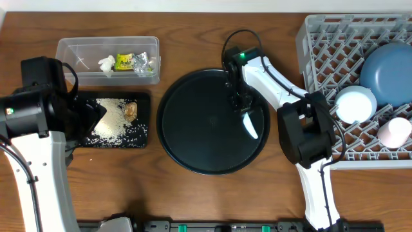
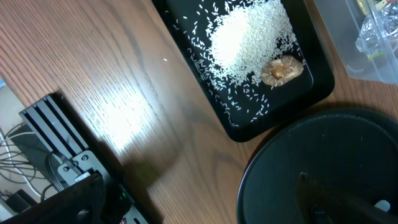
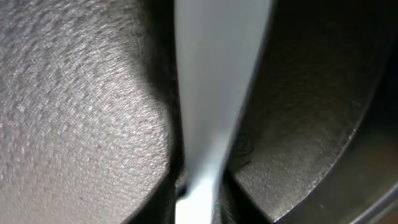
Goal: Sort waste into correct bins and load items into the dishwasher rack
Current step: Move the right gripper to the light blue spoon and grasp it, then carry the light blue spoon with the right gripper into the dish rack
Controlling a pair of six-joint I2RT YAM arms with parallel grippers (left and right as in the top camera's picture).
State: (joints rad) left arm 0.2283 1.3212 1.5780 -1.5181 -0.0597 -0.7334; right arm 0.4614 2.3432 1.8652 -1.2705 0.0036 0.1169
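My right gripper (image 1: 243, 108) hangs over the large round black tray (image 1: 187, 129) and is shut on a thin pale utensil (image 1: 250, 125). In the right wrist view the gripper (image 3: 199, 186) pinches this pale strip (image 3: 217, 74) between its pads. My left gripper (image 2: 205, 208) is open and empty, high over the table by the shallow black tray (image 2: 242, 132). That tray (image 1: 143, 138) holds white rice (image 1: 112, 119) and a brownish lump (image 1: 131, 110). The clear tub (image 1: 107, 42) holds foil wrappers (image 1: 132, 62) and a tissue wad (image 1: 106, 64). The grey rack (image 1: 322, 51) holds the blue plate (image 1: 389, 71), white bowl (image 1: 355, 103) and pink cup (image 1: 394, 132).
The round black tray (image 2: 298, 162) sits between the black tray and the rack. The left arm (image 1: 38, 109) overhangs the black tray's left end. A black frame (image 2: 56, 143) runs along the table's front edge. The right arm's base link (image 1: 306, 135) stands beside the rack.
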